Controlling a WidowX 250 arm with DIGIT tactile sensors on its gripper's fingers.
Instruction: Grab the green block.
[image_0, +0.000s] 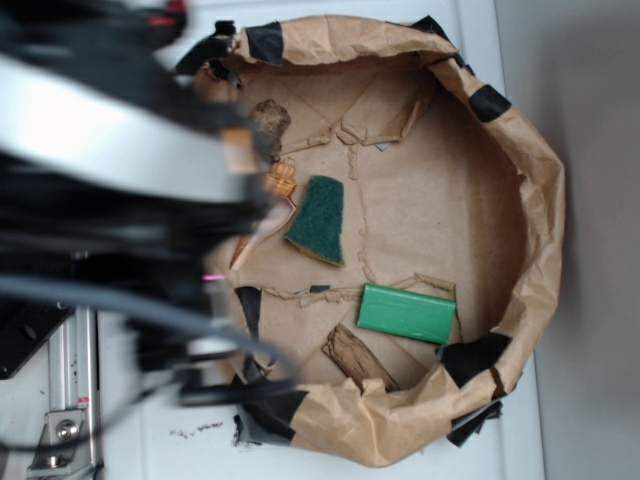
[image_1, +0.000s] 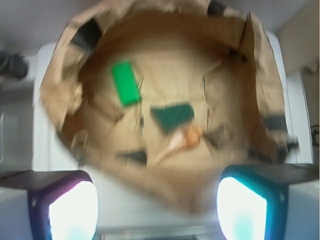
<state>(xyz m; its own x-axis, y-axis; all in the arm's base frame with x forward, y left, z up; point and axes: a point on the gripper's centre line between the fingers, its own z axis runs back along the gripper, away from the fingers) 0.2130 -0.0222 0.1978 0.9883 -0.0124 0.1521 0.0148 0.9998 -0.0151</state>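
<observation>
white tabletop (image_0: 150, 440) carries a round enclosure of crumpled brown paper (image_0: 540, 190), its walls patched with black tape and its floor lined with the same paper. no brand, label or writing can be read on anything in either view.

the green block (image_0: 407, 313) lies flat on the paper floor in the exterior view, toward the lower right of the ring, close to the wall and a black tape patch. just left of it lies a brown wood-like piece (image_0: 357, 357). further up, near the middle, sits a dark green scouring pad (image_0: 318, 219) with a tan edge, and beside that a small orange seashell (image_0: 281, 180). a darker lump (image_0: 269, 119) rests near the top wall.

the arm fills the left of the exterior view as a blur of black and grey, so the jaws cannot be made out there. in the wrist view the gripper (image_1: 160, 210) hangs outside the ring's near edge; its two fingertips (image_1: 70, 205) stand wide apart at the bottom corners with nothing between them. the green block (image_1: 125, 83) lies well apart from them, on the far left of the floor, with the scouring pad (image_1: 172, 117) and seashell (image_1: 192, 136) nearer the jaws.
</observation>
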